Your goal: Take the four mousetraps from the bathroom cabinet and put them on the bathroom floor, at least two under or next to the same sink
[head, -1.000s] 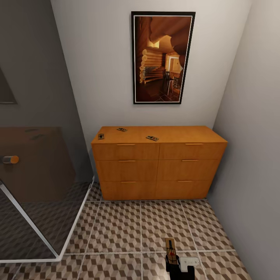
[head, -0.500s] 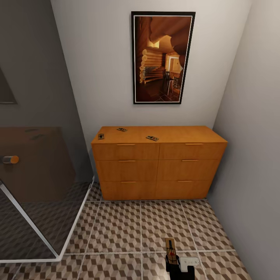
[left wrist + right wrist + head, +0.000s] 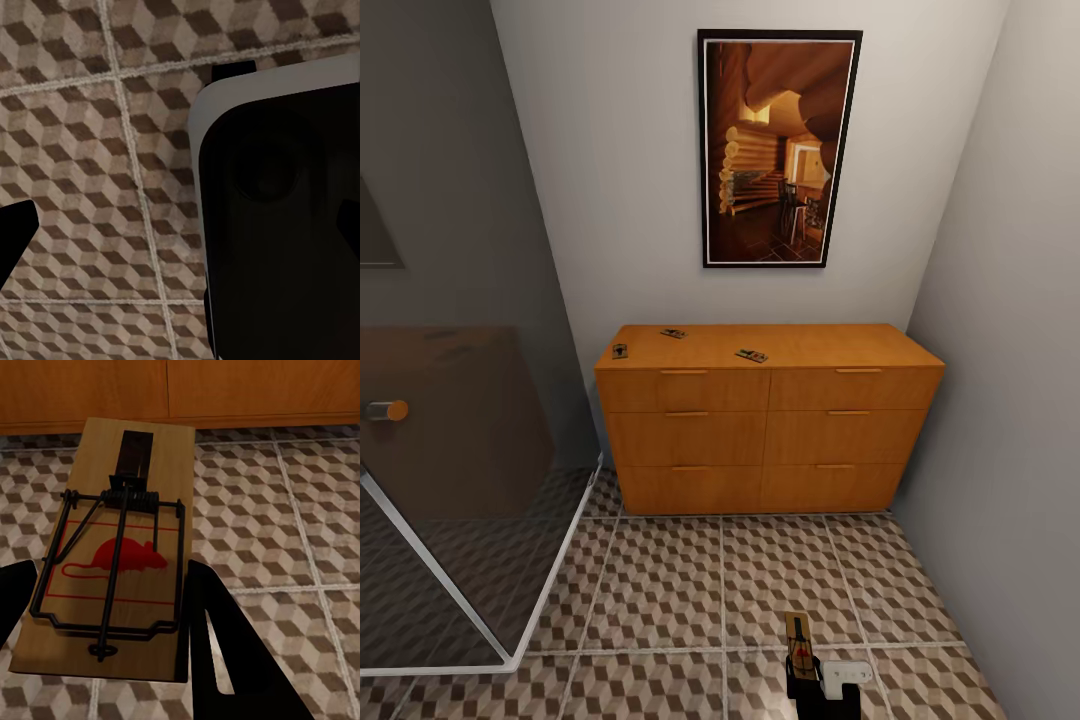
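The cabinet (image 3: pixel 768 415) is seen against the far wall, with six drawers in two columns, and it is used here as the landmark. Three mousetraps are laid on its flat top, all toward its left half: one (image 3: pixel 620 351) close to the left front corner, one (image 3: pixel 673 333) behind it nearer the wall, and one (image 3: pixel 751 355) near the front edge, close to the middle. They lie well apart from each other.

A fourth mousetrap (image 3: pixel 797 640) is held out in front of the cabinet, above the bathroom floor (image 3: pixel 660 590), by the right end effector (image 3: pixel 812 678). In the right wrist view this mousetrap (image 3: pixel 120 555) is seen between the two dark fingers (image 3: pixel 225 660), its red mouse mark and wire bar facing up, and the end effector is clenched on the board's near end.

The left end effector (image 3: pixel 105 247) is seen over the patterned tiles (image 3: pixel 97 150); whether it is released or clenched cannot be told.

A framed picture (image 3: pixel 780 148) is hung on the wall above the cabinet, and a glass shower panel (image 3: pixel 460 450) stands to the cabinet's left.
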Robot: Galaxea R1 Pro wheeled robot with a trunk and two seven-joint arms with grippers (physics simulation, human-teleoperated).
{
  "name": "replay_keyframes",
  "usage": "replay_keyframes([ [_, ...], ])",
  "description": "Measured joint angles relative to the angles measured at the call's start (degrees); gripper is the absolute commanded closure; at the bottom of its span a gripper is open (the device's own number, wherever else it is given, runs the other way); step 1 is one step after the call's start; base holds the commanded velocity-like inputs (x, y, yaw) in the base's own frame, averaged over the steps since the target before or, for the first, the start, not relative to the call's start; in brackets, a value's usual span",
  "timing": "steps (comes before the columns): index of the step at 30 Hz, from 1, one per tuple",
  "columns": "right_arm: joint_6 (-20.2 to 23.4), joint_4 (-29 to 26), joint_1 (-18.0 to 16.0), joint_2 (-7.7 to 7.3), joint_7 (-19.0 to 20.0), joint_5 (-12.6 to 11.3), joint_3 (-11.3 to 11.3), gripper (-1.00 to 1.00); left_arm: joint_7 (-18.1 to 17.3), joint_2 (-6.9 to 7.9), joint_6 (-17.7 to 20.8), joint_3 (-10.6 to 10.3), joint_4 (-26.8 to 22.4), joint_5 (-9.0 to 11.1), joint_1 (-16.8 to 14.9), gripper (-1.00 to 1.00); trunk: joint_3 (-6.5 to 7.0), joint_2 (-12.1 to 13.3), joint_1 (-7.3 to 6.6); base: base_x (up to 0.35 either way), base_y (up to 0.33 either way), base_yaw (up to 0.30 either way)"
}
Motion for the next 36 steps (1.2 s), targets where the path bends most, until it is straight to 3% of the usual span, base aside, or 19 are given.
replay_keyframes([
  [36,0.0,0.0,0.0,0.0,-0.02,0.0,0.0,1.0,0.0,-0.01,0.0,0.0,0.0,0.0,0.0,-1.0,0.0,0.0,0.0,0.0,0.0,0.0],
])
